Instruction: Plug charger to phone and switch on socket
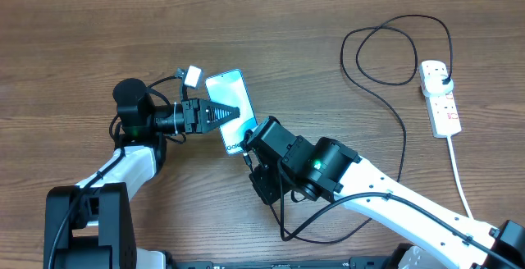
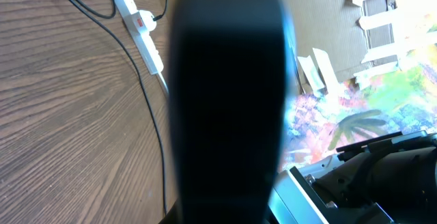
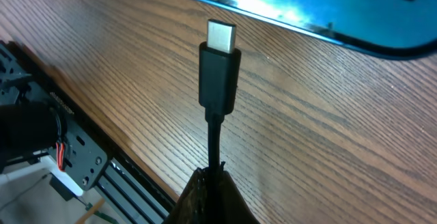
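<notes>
Left jaws clenched on the phone (image 1: 225, 84) at the middle of the counter (image 1: 328, 23). Right jaws grasp the charger (image 3: 218, 80) behind its connector, tip near the phone's bottom edge, not touching. The socket (image 1: 440, 97) lies far right

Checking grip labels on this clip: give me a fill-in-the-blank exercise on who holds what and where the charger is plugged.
1. The ____ gripper holds the phone.
2. The ____ gripper holds the charger, its tip short of the phone.
3. The charger's far end is plugged into the ____.
Missing: left; right; socket.
</notes>
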Controlling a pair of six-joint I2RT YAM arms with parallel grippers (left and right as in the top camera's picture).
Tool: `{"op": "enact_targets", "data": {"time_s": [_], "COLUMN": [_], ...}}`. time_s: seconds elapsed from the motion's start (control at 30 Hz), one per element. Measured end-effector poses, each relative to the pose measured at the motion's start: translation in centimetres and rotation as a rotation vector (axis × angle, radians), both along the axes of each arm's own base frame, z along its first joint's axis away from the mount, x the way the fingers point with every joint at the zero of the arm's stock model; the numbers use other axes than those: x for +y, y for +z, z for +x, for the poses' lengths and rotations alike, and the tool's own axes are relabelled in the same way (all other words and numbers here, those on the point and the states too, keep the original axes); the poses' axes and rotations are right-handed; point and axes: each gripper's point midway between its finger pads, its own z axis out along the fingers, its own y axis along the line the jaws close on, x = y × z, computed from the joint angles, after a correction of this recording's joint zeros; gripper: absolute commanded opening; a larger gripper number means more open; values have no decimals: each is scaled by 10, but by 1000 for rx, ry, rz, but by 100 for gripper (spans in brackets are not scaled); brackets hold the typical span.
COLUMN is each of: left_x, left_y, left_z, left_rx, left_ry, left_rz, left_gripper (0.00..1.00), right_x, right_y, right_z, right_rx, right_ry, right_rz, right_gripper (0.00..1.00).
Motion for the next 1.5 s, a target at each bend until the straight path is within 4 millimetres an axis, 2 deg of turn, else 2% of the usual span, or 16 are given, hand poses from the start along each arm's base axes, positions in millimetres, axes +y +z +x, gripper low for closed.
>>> {"op": "enact_targets", "data": {"time_s": [0.53,1.37,1.5], "left_x": [0,0,1], "left_y": [0,0,0], "left_z": [0,0,1], "left_rx": [-3,-49,-49], "left_ry": [0,-1,8], "left_rz": [0,4,5], "left_gripper": [4,4,4], "right_x": [-2,3,2], "right_y": [-1,2,1], "right_z": [4,6,6], "right_rx": [1,-6,-6], "right_ry": [-60,-61,-60], "right_rz": [-8,13,11], "right_gripper": [4,4,11]}}
